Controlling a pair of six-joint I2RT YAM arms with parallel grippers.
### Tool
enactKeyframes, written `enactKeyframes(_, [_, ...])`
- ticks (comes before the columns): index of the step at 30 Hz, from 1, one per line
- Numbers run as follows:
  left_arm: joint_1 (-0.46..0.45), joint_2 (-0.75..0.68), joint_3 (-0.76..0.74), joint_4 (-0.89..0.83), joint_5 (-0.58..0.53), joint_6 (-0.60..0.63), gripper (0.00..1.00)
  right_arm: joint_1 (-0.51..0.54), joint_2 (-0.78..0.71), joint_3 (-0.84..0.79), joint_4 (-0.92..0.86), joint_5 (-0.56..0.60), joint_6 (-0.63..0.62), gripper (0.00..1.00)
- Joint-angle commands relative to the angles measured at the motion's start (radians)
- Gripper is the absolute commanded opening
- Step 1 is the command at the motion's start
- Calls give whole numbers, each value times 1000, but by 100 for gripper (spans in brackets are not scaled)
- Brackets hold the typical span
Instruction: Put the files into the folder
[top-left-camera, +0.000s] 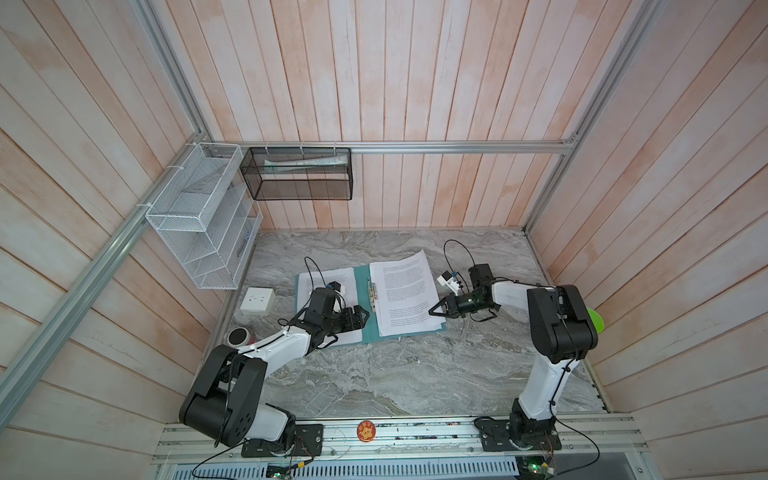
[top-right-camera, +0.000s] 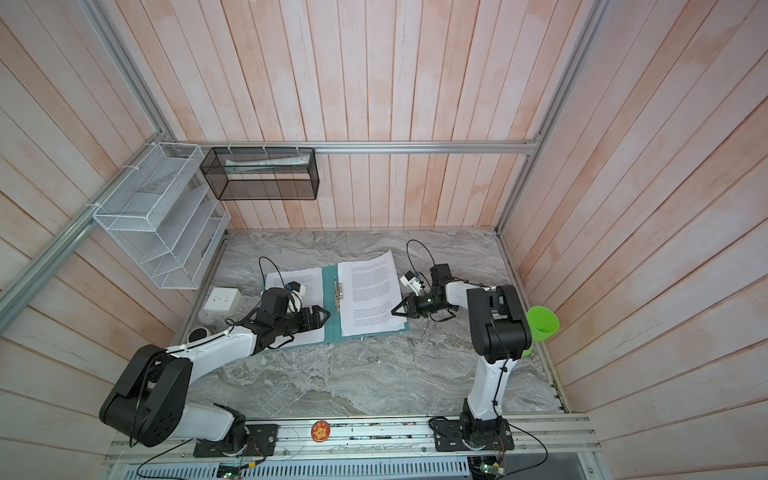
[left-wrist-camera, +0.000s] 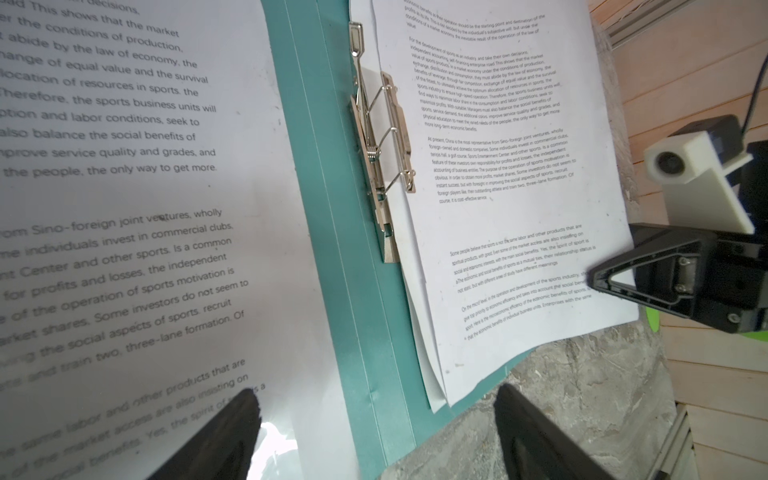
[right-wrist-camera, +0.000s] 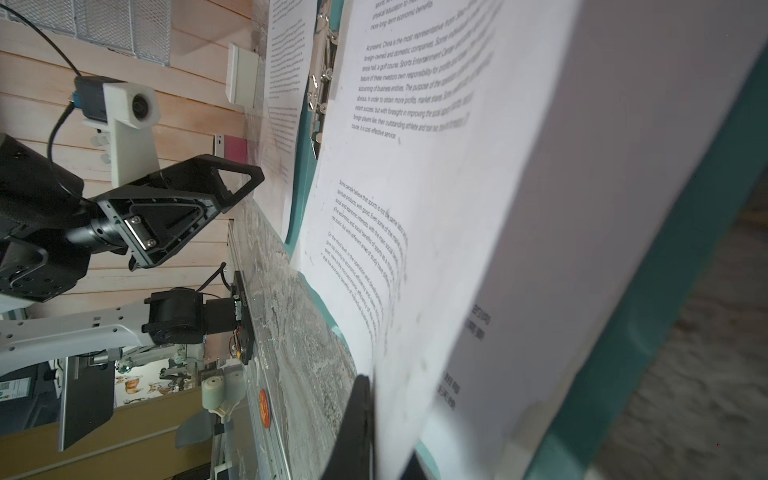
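Left arm (top-left-camera: 282, 345): stretched low, elbow bent
Left gripper (top-left-camera: 364, 319): jaws wide apart, pointing right
Right arm (top-left-camera: 509, 293): folded inward, forearm level
Right gripper (top-left-camera: 432, 311): jaws closed, pointing left

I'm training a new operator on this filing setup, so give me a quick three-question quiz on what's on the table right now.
1. True or false: the teal folder lies shut.
2. Whose fingers stand open? A) left gripper B) right gripper
3. Fill in: the right gripper pinches the edge of the ____.
Key: 1 false, it lies open with its metal clip showing. 2 A. 3 right-hand sheets.
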Motion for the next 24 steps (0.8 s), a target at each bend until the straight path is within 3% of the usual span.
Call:
enactKeyframes(1, [8, 16, 13, 24, 13, 23, 90, 16, 33, 34, -85, 28, -65, 0])
enactKeyframes(15, [29, 29, -9, 54, 33, 29, 90, 36, 78, 90, -145, 80, -97, 2])
enactKeyframes(19, [32, 32, -8, 55, 36, 29, 90, 28, 54, 103, -121, 153, -33, 58])
enactKeyframes(21, [34, 32, -5, 55, 36, 30, 90, 27, 28, 103, -101, 146, -9, 68])
enactKeyframes(24, [35, 29, 2, 48, 31, 30, 90, 25, 8, 124, -134, 183, 22, 70])
